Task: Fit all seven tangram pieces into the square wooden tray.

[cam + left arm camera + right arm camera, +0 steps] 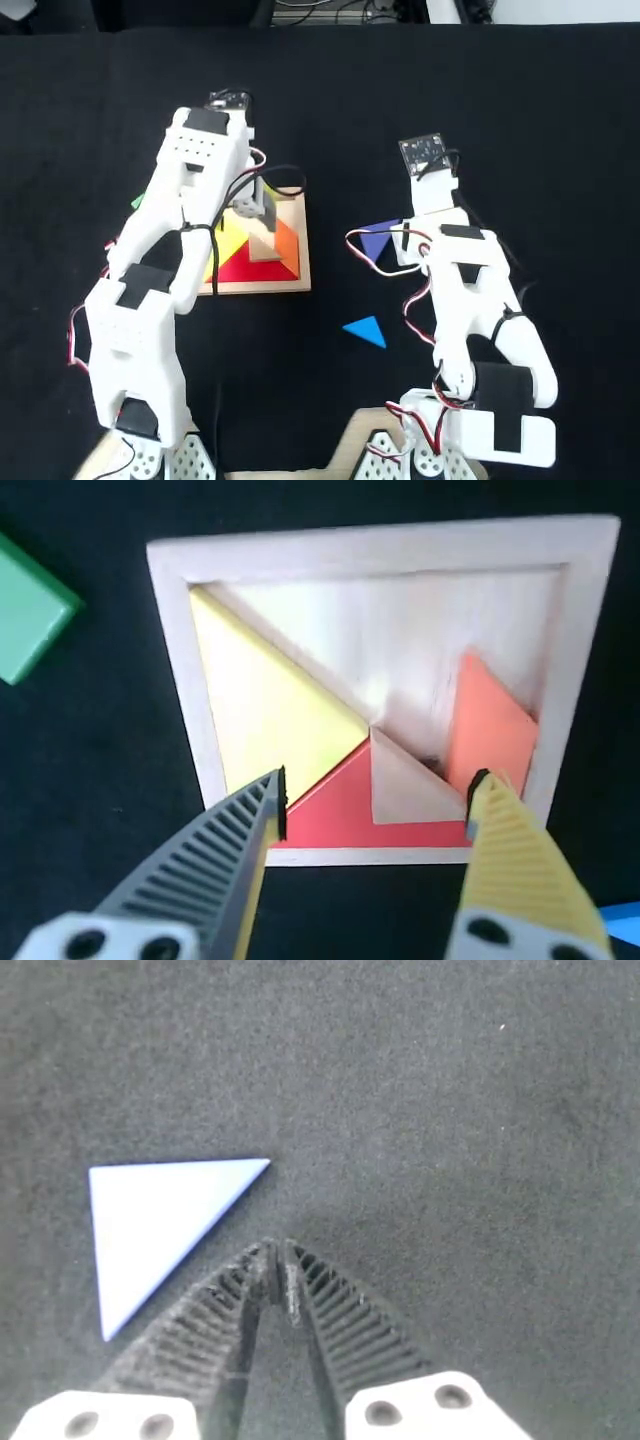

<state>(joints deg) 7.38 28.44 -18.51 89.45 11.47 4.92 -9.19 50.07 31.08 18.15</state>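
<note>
The square wooden tray [303,282] [380,548] holds a yellow triangle [265,710], a red triangle [335,815], a small wood-coloured triangle [405,785] and an orange parallelogram [490,730]; its far middle and right are bare wood. My left gripper [375,802] [259,215] hovers open over the tray's middle, holding nothing. My right gripper [272,1260] is shut and empty just above the black cloth, beside a purple triangle [377,238] that looks pale in the right wrist view [150,1225]. A blue triangle [365,331] lies on the cloth. A green piece [30,615] [137,201] lies left of the tray.
Black cloth [500,100] covers the table, with open room at the back and right. Both arm bases [440,440] stand at the front edge. The left arm [190,200] covers the tray's left side in the high view.
</note>
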